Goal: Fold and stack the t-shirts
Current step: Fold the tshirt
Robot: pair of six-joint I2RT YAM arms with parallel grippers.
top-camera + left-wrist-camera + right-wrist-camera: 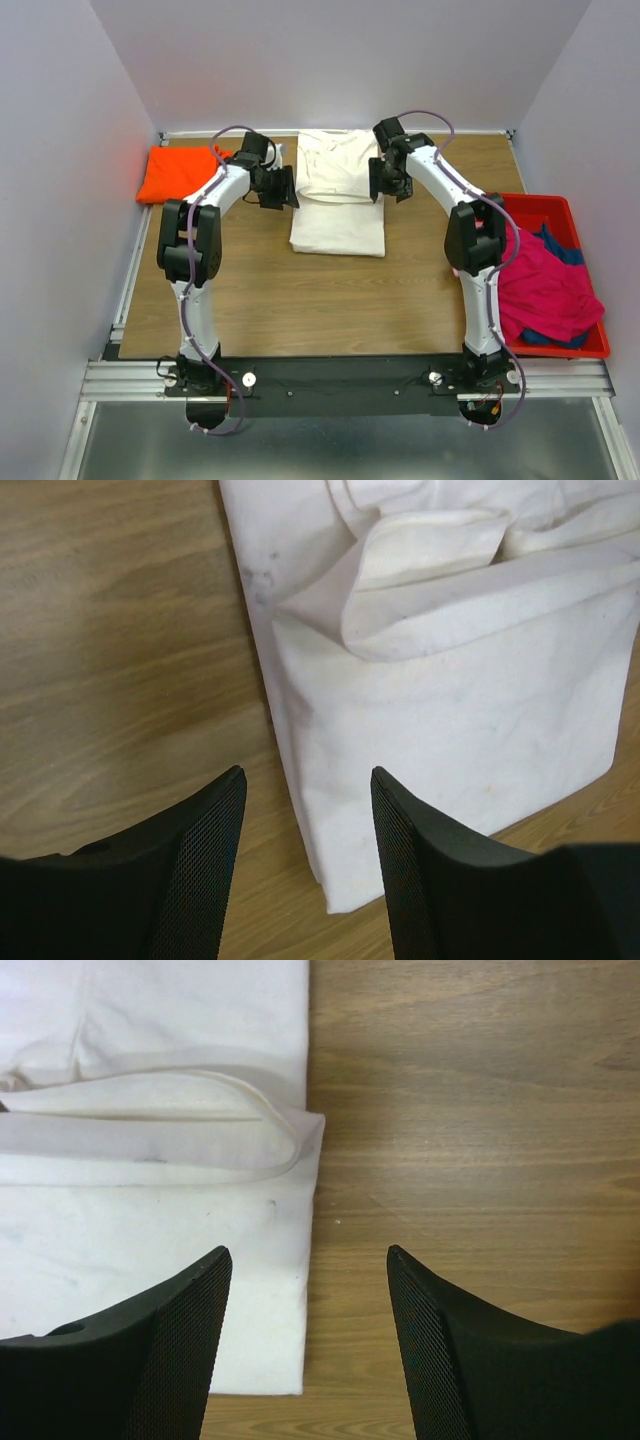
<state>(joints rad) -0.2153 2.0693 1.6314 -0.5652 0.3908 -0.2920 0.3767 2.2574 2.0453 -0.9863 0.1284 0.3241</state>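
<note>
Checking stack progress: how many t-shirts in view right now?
4: cream-white shirt mid-table, orange shirt at the far-left corner, magenta shirt and dark blue shirt heaped in the red bin. More may be buried there.

Parted jaws over cream t-shirt edge

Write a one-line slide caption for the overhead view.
Left gripper and right gripper, both open, flank a partly folded cream t-shirt; orange t-shirt far left, magenta shirt in red bin.
</note>
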